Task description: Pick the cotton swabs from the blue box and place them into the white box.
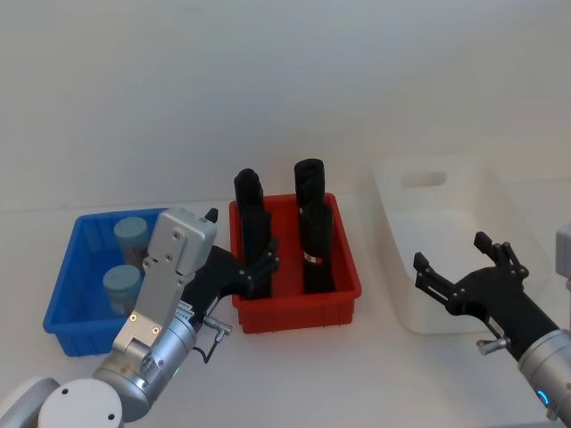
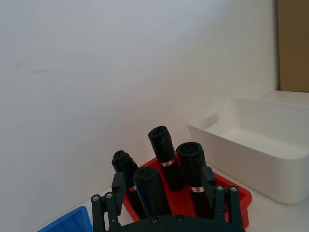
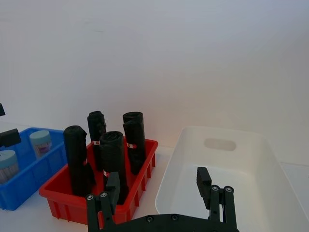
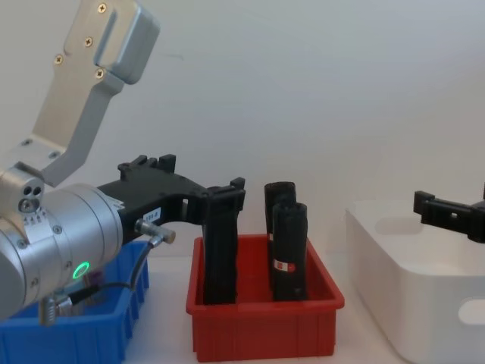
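Two tubs of cotton swabs [image 1: 122, 286] are seen standing in the blue box [image 1: 76, 332] at the left. The left pincer [image 2: 162, 180], spread and empty, is held beside the red bin [image 1: 299, 308] of black rolls [image 1: 317, 241]. The white box [image 1: 428, 314] looks empty, the right pincer [image 1: 451, 251] spread at its near rim. The whole transfer is judged to remain. A white desk [image 1: 312, 379] and a plain wall [image 1: 268, 89] are seen.

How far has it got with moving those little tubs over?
Done: nothing yet, the white box looks empty. In hand: nothing; the left tool hangs open near the red box, and the right tool is open at the white box. Left: both cotton swabs tubs, in the blue box.
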{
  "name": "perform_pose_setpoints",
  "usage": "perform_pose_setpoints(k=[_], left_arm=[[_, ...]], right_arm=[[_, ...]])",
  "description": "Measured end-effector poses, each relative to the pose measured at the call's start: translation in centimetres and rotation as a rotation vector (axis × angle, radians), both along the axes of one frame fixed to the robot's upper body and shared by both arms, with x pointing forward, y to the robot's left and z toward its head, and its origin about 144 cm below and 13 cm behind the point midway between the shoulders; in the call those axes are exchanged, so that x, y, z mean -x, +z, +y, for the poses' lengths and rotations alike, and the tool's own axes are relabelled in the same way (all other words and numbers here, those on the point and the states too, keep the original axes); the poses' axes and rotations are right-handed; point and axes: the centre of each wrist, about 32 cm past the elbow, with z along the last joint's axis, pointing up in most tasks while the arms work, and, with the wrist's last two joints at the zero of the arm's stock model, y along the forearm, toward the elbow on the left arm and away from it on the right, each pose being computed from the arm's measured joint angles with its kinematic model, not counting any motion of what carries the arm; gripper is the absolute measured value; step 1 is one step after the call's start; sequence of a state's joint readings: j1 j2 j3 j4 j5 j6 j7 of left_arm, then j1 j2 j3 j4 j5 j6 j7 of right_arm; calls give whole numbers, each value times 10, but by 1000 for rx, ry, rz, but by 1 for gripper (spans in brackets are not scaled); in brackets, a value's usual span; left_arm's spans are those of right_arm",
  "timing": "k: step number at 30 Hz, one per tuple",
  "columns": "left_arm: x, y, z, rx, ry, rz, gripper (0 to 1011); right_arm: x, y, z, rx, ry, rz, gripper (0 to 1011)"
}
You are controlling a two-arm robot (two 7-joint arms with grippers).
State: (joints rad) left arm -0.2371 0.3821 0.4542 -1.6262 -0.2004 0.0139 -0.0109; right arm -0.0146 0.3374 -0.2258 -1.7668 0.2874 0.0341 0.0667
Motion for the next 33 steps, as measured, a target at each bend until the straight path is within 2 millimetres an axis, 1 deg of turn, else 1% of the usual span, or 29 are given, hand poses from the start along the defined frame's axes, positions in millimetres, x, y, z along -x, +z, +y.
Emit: perform_pose_setpoints(k=[33], left_arm=[[0,0,0,0,0,0,1000]], right_arm=[[0,0,0,0,0,0,1002]])
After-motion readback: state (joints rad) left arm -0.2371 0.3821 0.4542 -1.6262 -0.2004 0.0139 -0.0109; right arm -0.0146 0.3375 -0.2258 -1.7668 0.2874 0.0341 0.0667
